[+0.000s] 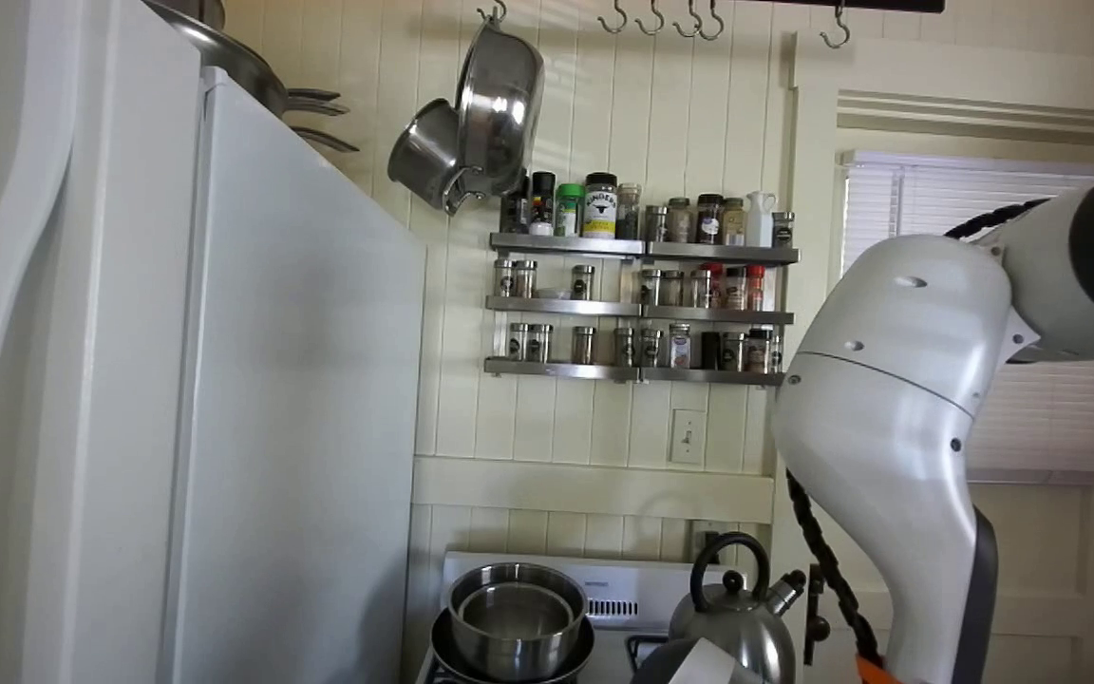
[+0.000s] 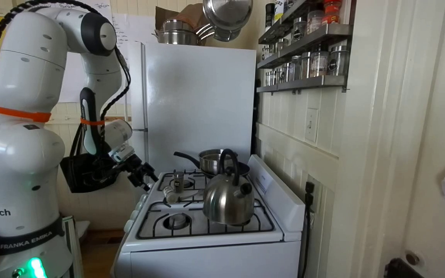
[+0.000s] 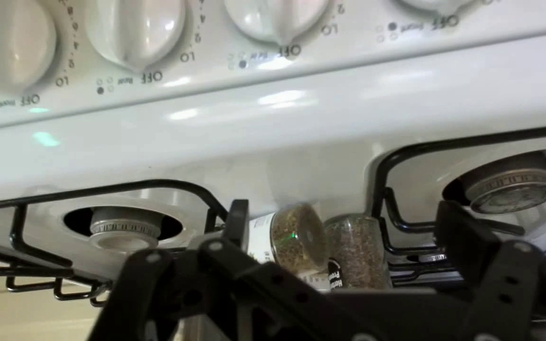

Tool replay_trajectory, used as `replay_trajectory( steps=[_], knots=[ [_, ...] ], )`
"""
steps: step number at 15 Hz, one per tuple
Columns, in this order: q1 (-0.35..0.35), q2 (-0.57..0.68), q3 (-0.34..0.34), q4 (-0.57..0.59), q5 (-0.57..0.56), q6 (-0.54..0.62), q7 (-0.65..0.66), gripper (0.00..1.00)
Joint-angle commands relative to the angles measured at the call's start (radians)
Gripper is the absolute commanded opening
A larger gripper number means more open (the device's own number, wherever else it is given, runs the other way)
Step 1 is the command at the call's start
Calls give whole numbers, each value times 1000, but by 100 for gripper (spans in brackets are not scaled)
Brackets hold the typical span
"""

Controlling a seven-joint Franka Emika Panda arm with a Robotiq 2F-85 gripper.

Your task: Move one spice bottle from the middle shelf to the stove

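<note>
Exterior view: steel kettle [image 2: 228, 202] near right on stove [image 2: 207, 260]. Farther left, gripper [image 2: 152, 183], jaws spread apart; near it, tipped spice jar [image 2: 171, 197], upright herb jar [image 2: 178, 184], both on stove. Far: nested pots [image 2: 209, 164]. Right wall [image 2: 284, 116]: middle shelf [image 2: 301, 45].

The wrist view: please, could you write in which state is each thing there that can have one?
Gripper: open, gripping nothing
Stove knobs: the four in view all at OFF
Burners: no flame visible
White-labelled jar: lying on its side
Black-labelled jar: standing upright
</note>
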Motion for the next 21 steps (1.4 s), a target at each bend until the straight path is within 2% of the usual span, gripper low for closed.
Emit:
replay_trajectory(
  steps=[1, 3, 6, 8, 9, 10, 11, 16, 18, 19, 21],
  knots=[
    [6, -201, 36, -92, 233, 87, -85, 100],
    [8, -315, 45, -135, 395, 182, -182, 100],
    [47, -450, 22, -171, 620, 300, -337, 100],
    [80, -543, 19, -179, 780, 258, -419, 100],
    [130, -597, -12, -180, 858, 226, -458, 100],
    [146, -662, -6, -179, 935, 176, -485, 100],
    [131, -717, 28, -167, 986, 129, -494, 100],
    [162, -999, 84, -86, 1073, -119, -492, 100],
    [150, -1119, 134, -41, 1033, -224, -487, 100],
    [121, -1013, 123, -48, 1062, -145, -502, 100],
    [119, -1113, 151, -28, 1066, -204, -511, 100]
  ],
)
